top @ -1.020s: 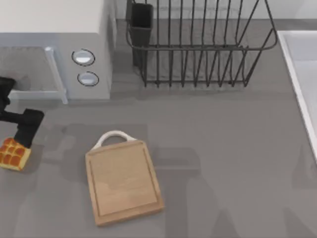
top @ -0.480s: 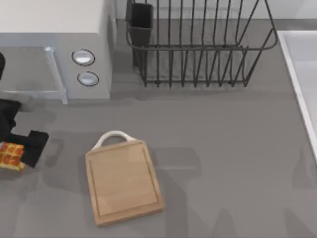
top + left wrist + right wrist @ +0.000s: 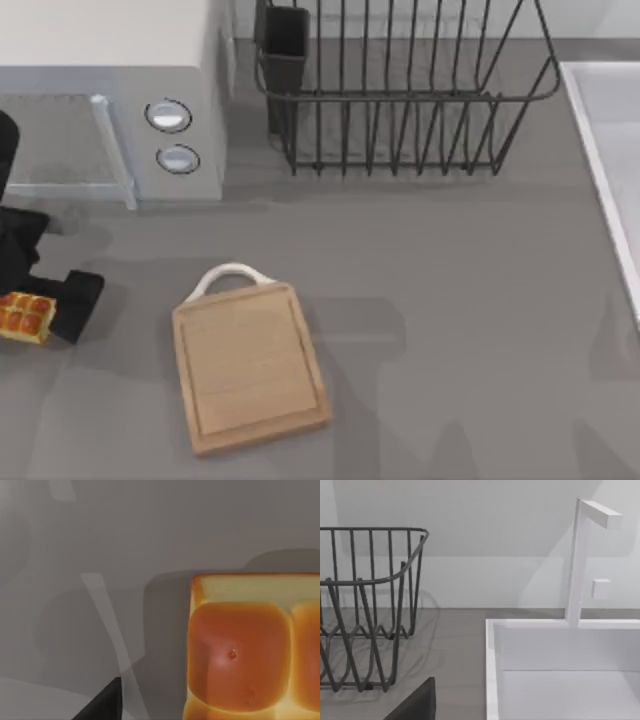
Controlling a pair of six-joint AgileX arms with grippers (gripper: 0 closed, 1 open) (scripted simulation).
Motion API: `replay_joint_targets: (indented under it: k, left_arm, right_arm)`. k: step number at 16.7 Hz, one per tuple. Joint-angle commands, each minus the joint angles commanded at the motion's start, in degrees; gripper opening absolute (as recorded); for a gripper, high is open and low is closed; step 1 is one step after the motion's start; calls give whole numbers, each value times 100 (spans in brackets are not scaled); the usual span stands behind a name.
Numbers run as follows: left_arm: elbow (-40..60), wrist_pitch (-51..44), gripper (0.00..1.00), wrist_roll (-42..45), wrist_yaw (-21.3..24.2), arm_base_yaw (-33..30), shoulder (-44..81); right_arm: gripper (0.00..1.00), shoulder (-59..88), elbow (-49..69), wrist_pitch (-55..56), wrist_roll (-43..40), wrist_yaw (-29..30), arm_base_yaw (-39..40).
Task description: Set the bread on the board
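Observation:
The bread (image 3: 22, 316), a small golden-orange block of rolls, lies on the grey table at the far left edge. My left gripper (image 3: 35, 302) is low over it and open, one black finger (image 3: 76, 306) standing just right of the bread. In the left wrist view the bread (image 3: 245, 650) is close up, with a dark fingertip (image 3: 102, 705) apart from its side. The board (image 3: 250, 360), light wood with a white loop handle (image 3: 230, 273), lies flat to the right of the bread with nothing on it. A dark fingertip (image 3: 415, 702) of my parked right arm juts into the right wrist view.
A grey microwave (image 3: 120, 100) stands at the back left, close behind the left arm. A black wire dish rack (image 3: 400, 90) is at the back centre. A white sink (image 3: 610, 170) with a tap (image 3: 580, 565) runs along the right edge.
My left gripper has come down and forward around the bread, its finger now beside the bread's right side. The bread and board stay where they were.

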Motion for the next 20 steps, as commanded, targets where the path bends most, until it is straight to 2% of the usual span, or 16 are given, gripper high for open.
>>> replay_joint_targets:
  k: [3, 16, 20]
  left_arm:
    - [0, 0, 100, 0, 0, 0, 0]
    - [0, 0, 2, 0, 0, 0, 0]
    - [0, 0, 0, 0, 0, 0, 0]
  right_arm:
    - [100, 0, 0, 0, 0, 0, 0]
    - [100, 0, 0, 0, 0, 0, 0]
    - [100, 0, 0, 0, 0, 0, 0]
